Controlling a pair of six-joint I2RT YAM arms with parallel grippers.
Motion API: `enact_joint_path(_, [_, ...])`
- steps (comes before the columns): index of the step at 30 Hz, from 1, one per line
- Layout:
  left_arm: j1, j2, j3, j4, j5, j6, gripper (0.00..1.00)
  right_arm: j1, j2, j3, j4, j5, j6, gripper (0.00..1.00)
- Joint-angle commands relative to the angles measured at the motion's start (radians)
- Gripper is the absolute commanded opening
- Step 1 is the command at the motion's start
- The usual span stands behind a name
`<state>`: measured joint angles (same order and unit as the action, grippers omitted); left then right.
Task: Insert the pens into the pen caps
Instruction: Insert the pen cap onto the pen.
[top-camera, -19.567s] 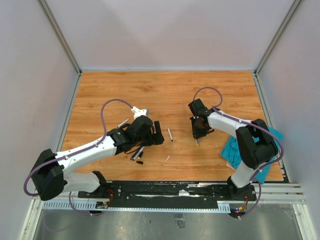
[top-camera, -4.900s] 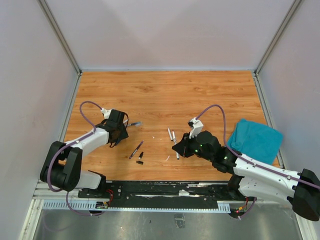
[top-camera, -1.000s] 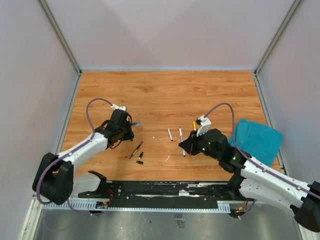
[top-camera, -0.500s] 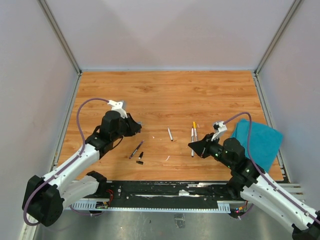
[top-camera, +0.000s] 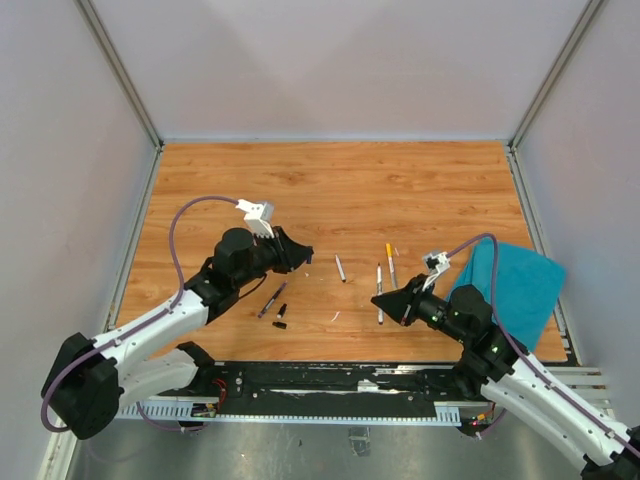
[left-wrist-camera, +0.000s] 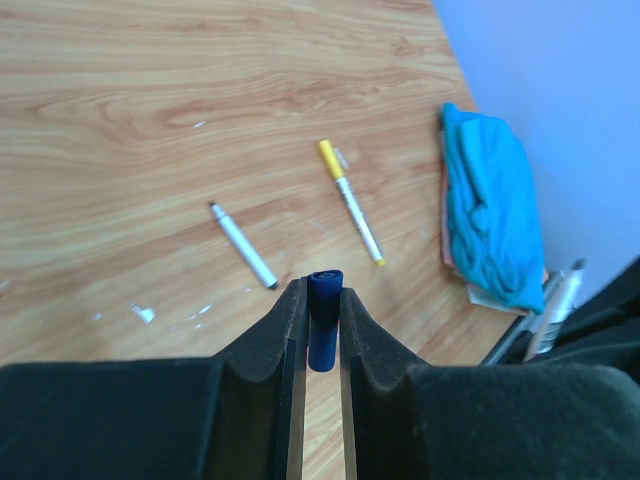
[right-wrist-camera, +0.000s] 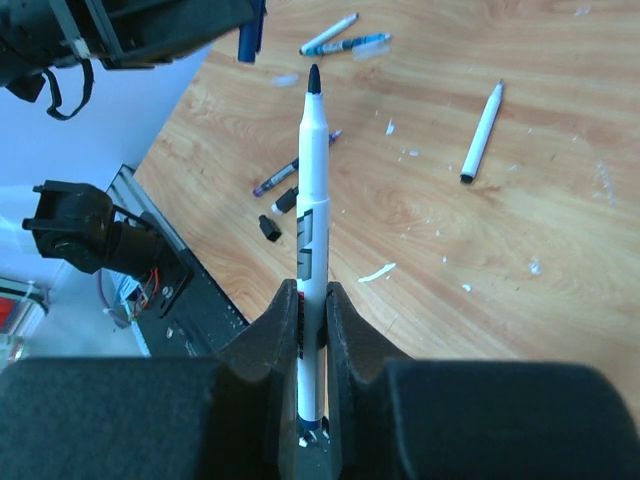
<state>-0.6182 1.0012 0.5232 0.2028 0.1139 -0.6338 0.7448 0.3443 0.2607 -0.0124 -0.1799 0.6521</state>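
Blue short cylindrical pen cap (left-wrist-camera: 323, 325) is pinched in the left gripper (left-wrist-camera: 321, 293), jaws narrow on it, open end facing out. White pen with a black tip (right-wrist-camera: 312, 200) is clamped in the right gripper (right-wrist-camera: 311, 292), jaws nearly closed on the barrel, tip forward. Change over the last second: the right arm has left the middle of the wooden worktop (top-camera: 330, 190), lifted the pen off it and pulled back toward the near edge, while the left arm has swung in from the left side toward the centre. Both grippers now face each other above the worktop, well apart. In the right wrist view the cap sits up and left of the pen tip, not in line. Pick-up looks done for this pair; mating is likely next and needs alignment. Lying on the worktop: capped yellow-orange pen (left-wrist-camera: 350, 200), apparently uncapped plain white pen (left-wrist-camera: 243, 245), and dark pen (right-wrist-camera: 290, 176) near two small black caps (right-wrist-camera: 272, 228).
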Motion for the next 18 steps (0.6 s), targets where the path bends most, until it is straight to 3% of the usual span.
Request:
enact_joint_path(1, [-0.042, 0.045, -0.011, 0.196, 0.050, -0.035, 0.01, -0.011, 0.027, -0.076, 0.197, -0.088, 0.108, 0.01])
enact_joint_path(6, [-0.093, 0.063, -0.035, 0.343, 0.024, -0.065, 0.01, 0.012, 0.159, -0.090, 0.355, -0.105, 0.157, 0.01])
enact_joint_path(13, [-0.109, 0.052, -0.055, 0.427, -0.007, -0.097, 0.01, 0.211, 0.362, -0.083, 0.599, 0.103, 0.170, 0.01])
enact_joint_path(18, [-0.115, 0.048, -0.060, 0.452, -0.019, -0.117, 0.00, 0.237, 0.485, -0.057, 0.726, 0.122, 0.181, 0.01])
